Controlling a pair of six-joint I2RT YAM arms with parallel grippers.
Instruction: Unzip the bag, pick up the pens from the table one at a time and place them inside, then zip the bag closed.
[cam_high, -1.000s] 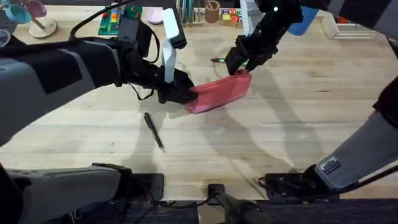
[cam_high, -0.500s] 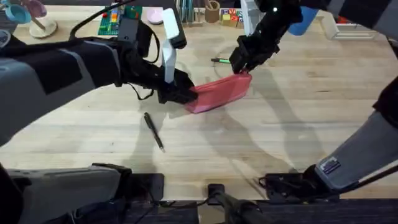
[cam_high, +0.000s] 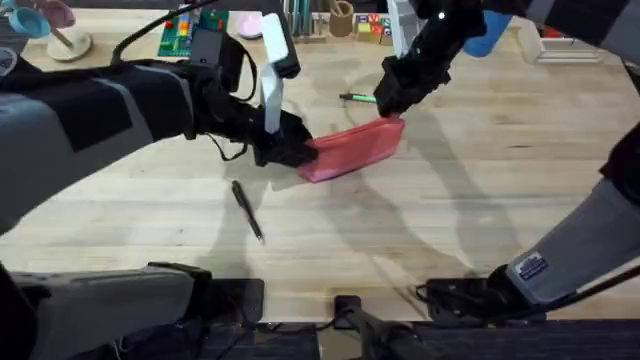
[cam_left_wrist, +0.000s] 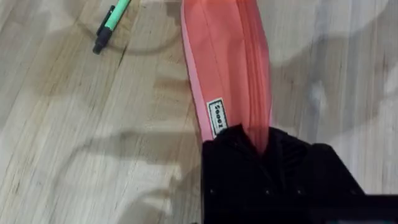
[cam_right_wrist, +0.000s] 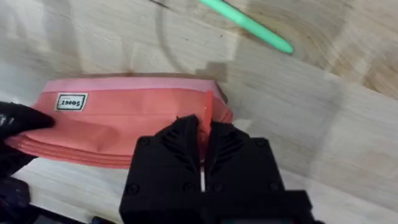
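Bag (cam_high: 352, 150): soft salmon-pink fabric, oblong.

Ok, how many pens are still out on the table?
2. The green pen lies just beyond the bag, near the right gripper. The black pen lies on the near side of the bag.

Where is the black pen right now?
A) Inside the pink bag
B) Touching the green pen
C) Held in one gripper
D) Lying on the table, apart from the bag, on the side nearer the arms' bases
D: the black pen lies alone on the table, clear of the pink bag, while the green pen lies on the bag's far side.
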